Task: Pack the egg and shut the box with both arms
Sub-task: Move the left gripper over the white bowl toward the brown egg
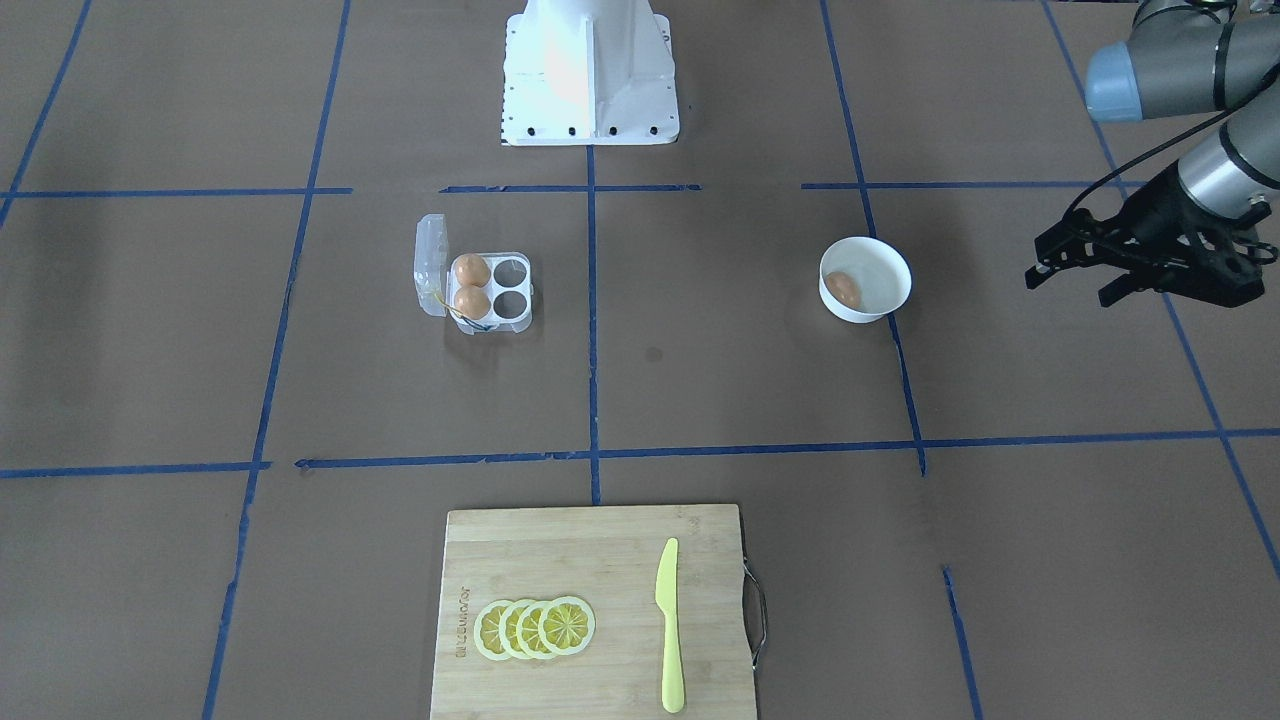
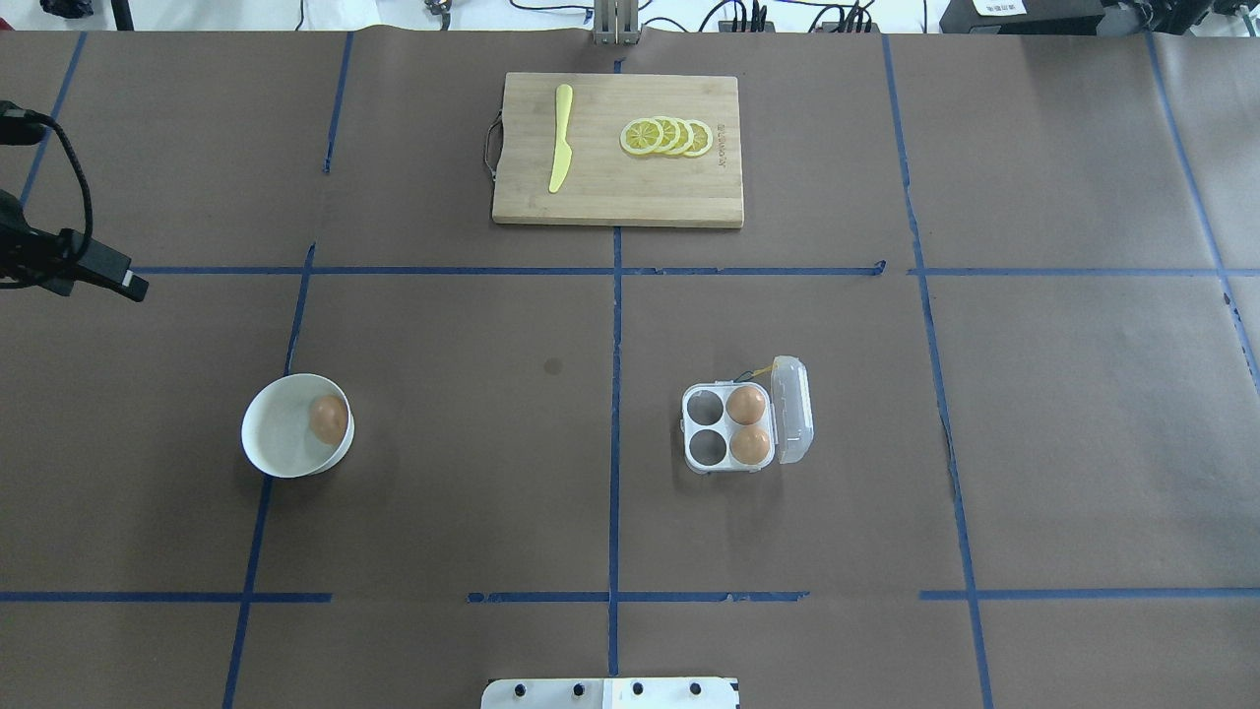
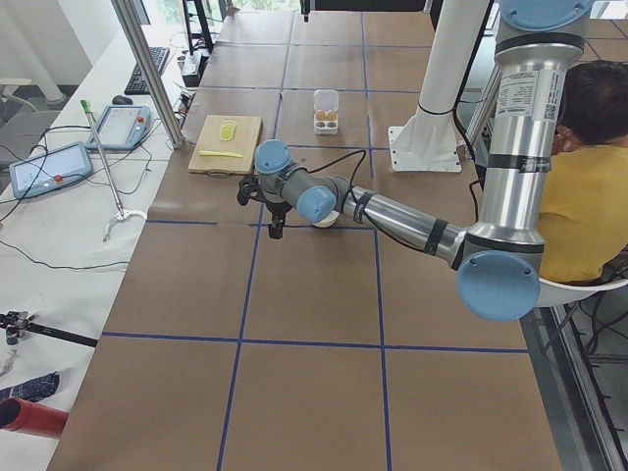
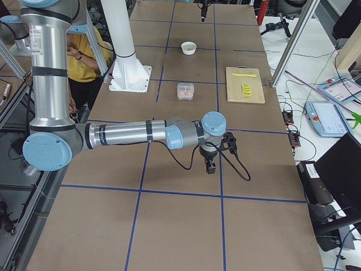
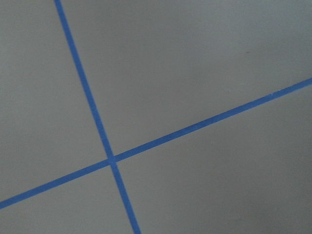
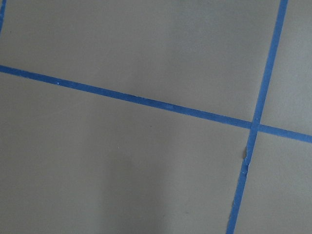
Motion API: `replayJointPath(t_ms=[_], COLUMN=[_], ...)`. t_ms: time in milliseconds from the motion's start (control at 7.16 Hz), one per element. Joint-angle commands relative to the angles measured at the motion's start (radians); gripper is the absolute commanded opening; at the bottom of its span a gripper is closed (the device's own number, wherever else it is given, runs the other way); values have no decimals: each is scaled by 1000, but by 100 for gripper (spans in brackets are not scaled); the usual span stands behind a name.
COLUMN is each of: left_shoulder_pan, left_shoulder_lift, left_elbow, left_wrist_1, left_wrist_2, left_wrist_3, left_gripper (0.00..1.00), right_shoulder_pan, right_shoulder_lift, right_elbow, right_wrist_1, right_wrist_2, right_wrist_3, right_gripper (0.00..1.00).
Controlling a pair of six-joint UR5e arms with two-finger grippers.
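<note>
One orange-brown egg [image 1: 843, 288] lies in a round white bowl [image 1: 893, 262]; both also show in the overhead view, the egg [image 2: 328, 418] against the rim of the bowl [image 2: 268, 438]. The clear egg carton [image 1: 512, 272] stands open with its lid [image 1: 430, 262] upright. It holds two eggs [image 2: 746, 404] [image 2: 750, 445], and two cups [image 2: 704, 406] are empty. My left gripper [image 1: 1066, 287] hovers open and empty, well off to the side of the bowl. My right gripper [image 4: 210, 167] shows only in the exterior left and right views, far from the carton. It is open and empty.
A bamboo cutting board [image 1: 590, 560] with lemon slices [image 1: 535, 627] and a yellow plastic knife [image 1: 669, 625] lies at the table's far side from the robot. The white pedestal base [image 1: 588, 70] stands behind the carton. A person [image 3: 589, 186] sits beside the robot.
</note>
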Motion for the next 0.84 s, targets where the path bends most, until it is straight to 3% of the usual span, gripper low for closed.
replayJointPath(t_ms=[0, 419, 699], left_shoulder_pan=[110, 185, 286], left_shoulder_lift=[-20, -28, -46], left_elbow=[-9, -5, 37], left_wrist_1=[-125, -205, -326], left_wrist_2=[-3, -5, 12], left_wrist_3=[-358, -595, -747], left_gripper=[93, 83, 83], right_shoulder_pan=[0, 0, 0], right_shoulder_lift=[2, 2, 3], right_elbow=[-3, -8, -8], right_wrist_1=[3, 3, 3], right_wrist_2=[1, -4, -5], right_wrist_3=[0, 0, 0], right_gripper=[100, 100, 100])
